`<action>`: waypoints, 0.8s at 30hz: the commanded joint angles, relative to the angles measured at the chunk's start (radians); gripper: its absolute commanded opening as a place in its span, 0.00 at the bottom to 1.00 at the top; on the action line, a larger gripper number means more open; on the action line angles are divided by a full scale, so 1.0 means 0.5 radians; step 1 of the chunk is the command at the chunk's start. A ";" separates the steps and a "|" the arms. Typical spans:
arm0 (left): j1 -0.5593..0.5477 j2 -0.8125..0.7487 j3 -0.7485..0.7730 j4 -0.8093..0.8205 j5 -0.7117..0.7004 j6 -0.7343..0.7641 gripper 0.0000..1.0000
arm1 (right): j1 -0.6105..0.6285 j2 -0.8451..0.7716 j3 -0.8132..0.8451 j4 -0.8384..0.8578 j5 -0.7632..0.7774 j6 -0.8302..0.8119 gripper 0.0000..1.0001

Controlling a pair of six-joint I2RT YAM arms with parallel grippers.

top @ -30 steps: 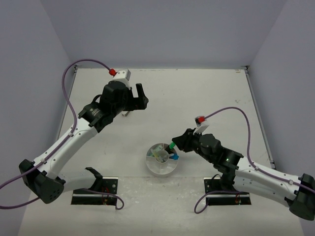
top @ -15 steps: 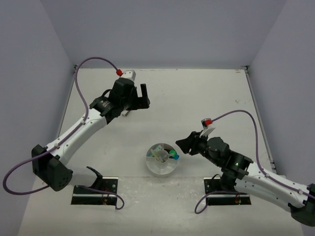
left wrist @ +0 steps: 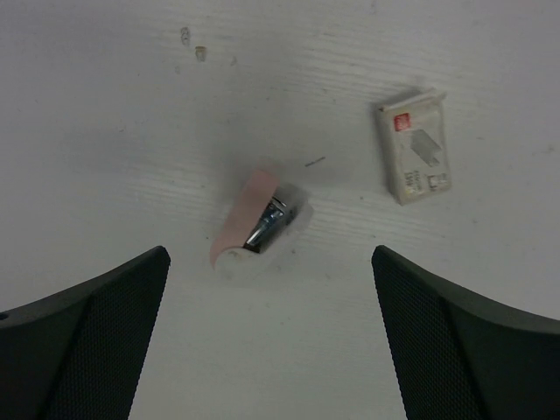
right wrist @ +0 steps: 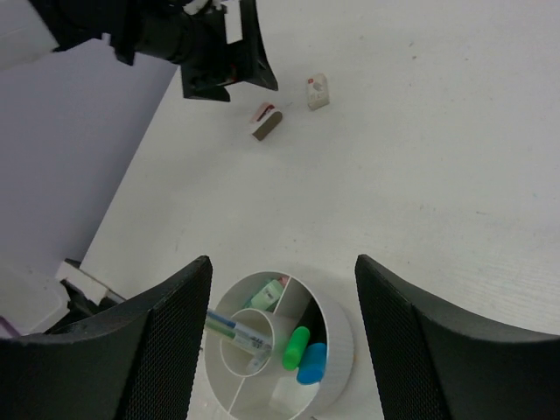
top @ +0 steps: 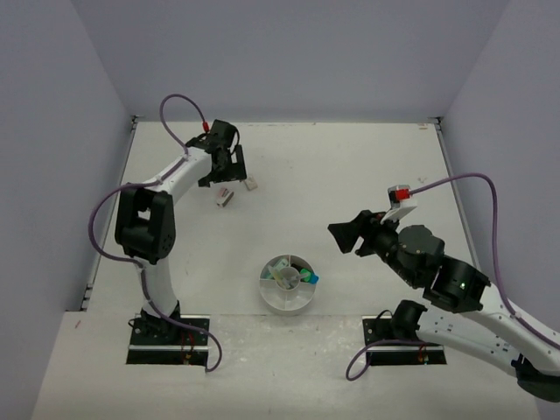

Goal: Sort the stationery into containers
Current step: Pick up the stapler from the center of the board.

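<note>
The round white divided dish [top: 285, 305] stands near the front middle. A green highlighter [right wrist: 297, 347] and a blue highlighter [right wrist: 312, 363] lie in one wedge of the dish [right wrist: 343, 325], with pens [right wrist: 229, 325] across its centre cup. My right gripper [top: 342, 238] hangs open and holds nothing, up and to the right of the dish; the dish shows between its fingers [right wrist: 175, 332]. My left gripper [top: 229, 171] is open at the far left, above a small pink-and-white item with a metal part [left wrist: 249, 223] and a white eraser [left wrist: 415, 157], touching neither.
Both loose items also show from above, the eraser [top: 251, 184] and the pink item [top: 224, 199], close together. Lilac walls enclose the table. The left arm's cable [top: 179, 114] loops over the far left corner.
The right gripper has opened, the green highlighter now lies in the dish, and the gripper has pulled back up and right. The left arm has come down over the two loose items.
</note>
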 commanded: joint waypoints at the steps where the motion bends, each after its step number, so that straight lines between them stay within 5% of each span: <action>1: 0.058 0.030 -0.052 0.189 0.193 0.308 0.96 | -0.005 0.033 0.124 -0.240 -0.101 -0.114 0.68; 12: 0.159 -0.040 -0.555 0.612 0.418 0.683 0.87 | -0.011 0.012 0.099 -0.246 -0.208 -0.157 0.68; 15: 0.170 -0.016 -0.597 0.621 0.437 0.703 0.72 | -0.011 0.043 0.128 -0.246 -0.206 -0.171 0.68; 21: 0.172 -0.127 -0.714 0.682 0.558 0.729 0.04 | -0.023 0.127 0.200 -0.246 -0.212 -0.143 0.68; 24: 0.169 -0.316 -0.772 0.708 0.726 0.689 0.00 | -0.077 0.254 0.289 -0.277 -0.225 -0.033 0.71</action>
